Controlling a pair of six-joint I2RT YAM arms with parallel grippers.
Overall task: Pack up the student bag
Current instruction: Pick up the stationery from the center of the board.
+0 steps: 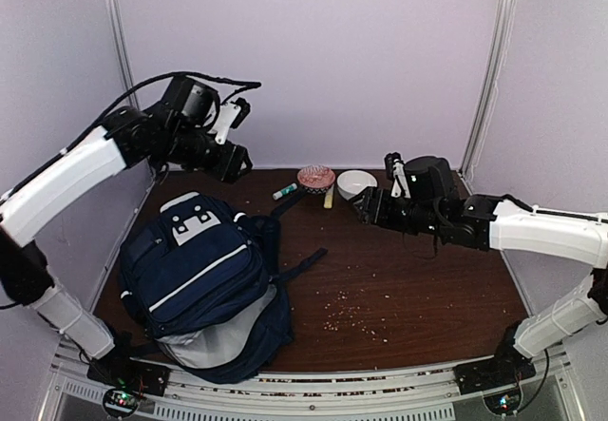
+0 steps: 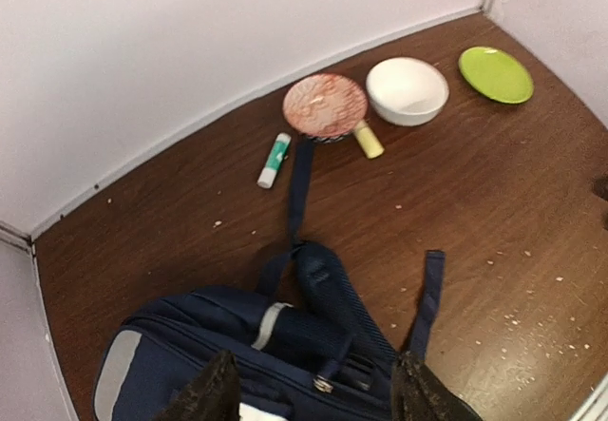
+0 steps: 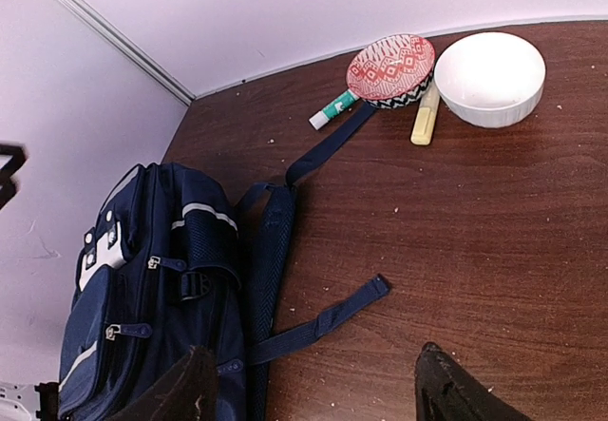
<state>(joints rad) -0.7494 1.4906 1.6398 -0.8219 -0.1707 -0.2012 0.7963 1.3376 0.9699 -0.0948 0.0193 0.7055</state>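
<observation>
Student bag [image 1: 204, 274]: lying front-up on the left half of the table [image 1: 418, 278].
Long axis: near-to-far, leaning slightly; white-patch end toward the far wall, grey-lined end toward the near edge.
Left gripper [image 2: 312, 388]: fingers spread, empty, over the bag.
Right gripper [image 3: 318, 388]: fingers spread, empty, right of the bag.

The student bag [image 1: 199, 278] lies on the left, near part of the table [image 1: 408, 269]. One strap [image 2: 301, 188] runs back from it to the first bowl [image 1: 315, 177]. Along the back wall, left to right, lie a glue stick [image 1: 284, 192], the first bowl, a short tube [image 1: 329, 198], a second bowl [image 1: 355, 184] and a plate [image 2: 495, 73].
</observation>
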